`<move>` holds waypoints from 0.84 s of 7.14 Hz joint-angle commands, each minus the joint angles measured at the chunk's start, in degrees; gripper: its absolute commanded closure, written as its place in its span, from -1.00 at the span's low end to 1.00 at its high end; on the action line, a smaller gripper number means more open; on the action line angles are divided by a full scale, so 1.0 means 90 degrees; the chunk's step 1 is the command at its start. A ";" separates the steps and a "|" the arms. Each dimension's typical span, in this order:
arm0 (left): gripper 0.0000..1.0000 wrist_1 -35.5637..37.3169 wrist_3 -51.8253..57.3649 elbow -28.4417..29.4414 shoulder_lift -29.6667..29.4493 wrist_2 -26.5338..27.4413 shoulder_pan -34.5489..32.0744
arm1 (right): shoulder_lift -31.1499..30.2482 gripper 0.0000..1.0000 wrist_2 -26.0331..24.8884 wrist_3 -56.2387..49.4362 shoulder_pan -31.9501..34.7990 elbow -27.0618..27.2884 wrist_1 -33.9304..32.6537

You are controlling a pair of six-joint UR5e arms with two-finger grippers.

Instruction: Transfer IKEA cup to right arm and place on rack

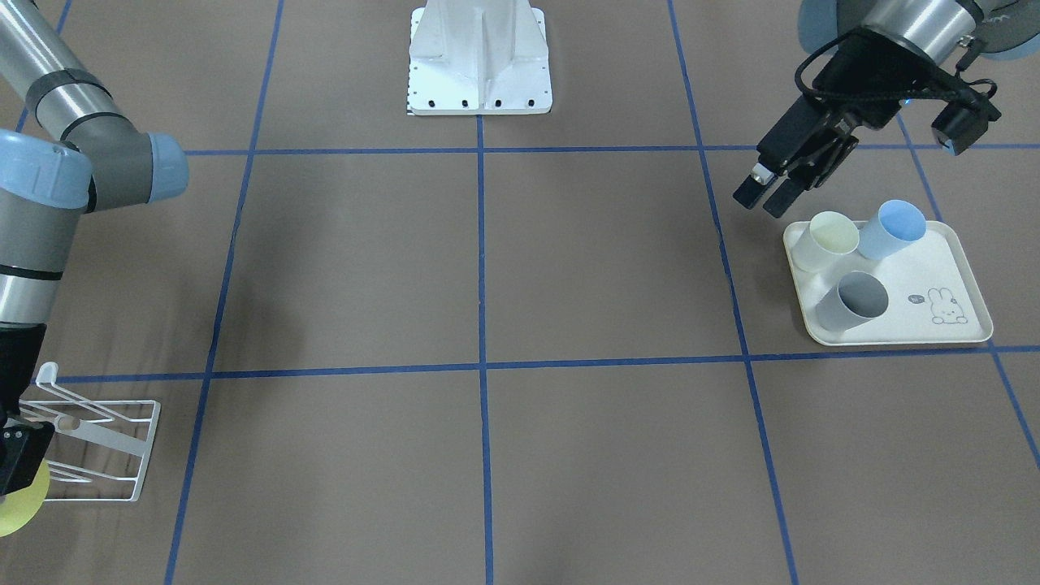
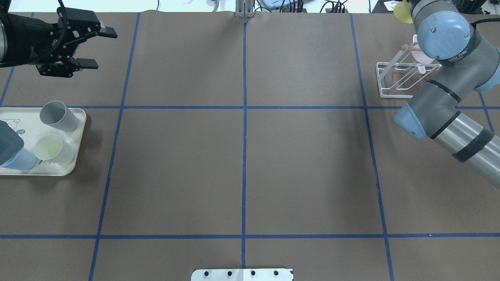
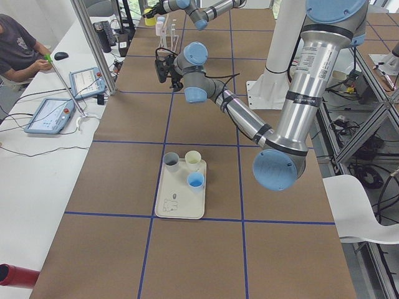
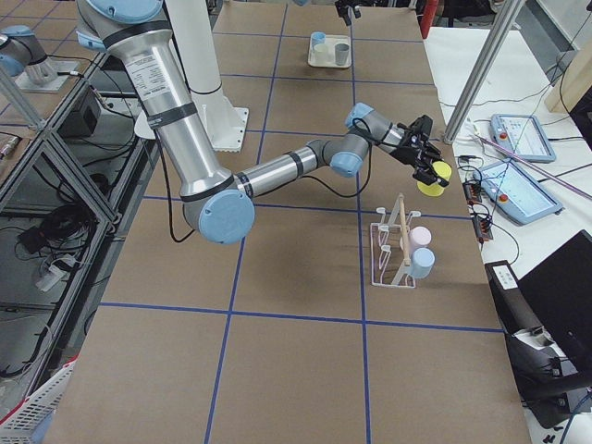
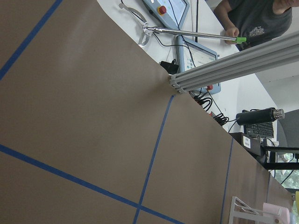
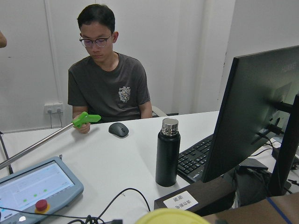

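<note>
A yellow IKEA cup [image 1: 15, 510] is held in my right gripper [image 1: 23, 475], which is shut on it beside the far end of the white wire rack [image 1: 97, 443]. In the exterior right view the yellow cup [image 4: 432, 176] hangs just beyond the rack [image 4: 396, 242], which carries a pink cup [image 4: 421, 236] and a blue cup [image 4: 421, 264]. The cup's rim [image 6: 170, 217] fills the bottom of the right wrist view. My left gripper [image 2: 99, 47] is open and empty, hovering past the cream tray [image 2: 78, 128].
The tray [image 1: 959, 268] holds a grey cup [image 1: 851, 301], a cream cup [image 1: 825, 240] and a blue cup [image 1: 892, 228]. The white arm base [image 1: 479, 57] stands at the table's middle edge. A person [image 6: 105, 88] sits at a desk beyond the rack, holding a green-tipped rod [image 6: 86, 119].
</note>
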 commanded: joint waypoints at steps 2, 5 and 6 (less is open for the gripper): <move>-1.00 -0.0002 0.0018 -0.0078 0.0062 -0.0020 -0.0014 | -0.0140 1.00 0.0042 -0.0476 0.0068 -0.0388 0.0592; -1.00 -0.0012 0.0018 -0.0069 0.0063 -0.0020 -0.0014 | -0.0334 1.00 0.0402 -0.0604 -0.0029 -0.0330 0.0592; -1.00 -0.0012 0.0018 -0.0068 0.0072 -0.0030 -0.0005 | -0.0432 1.00 0.0490 -0.0605 -0.0049 -0.0301 0.0592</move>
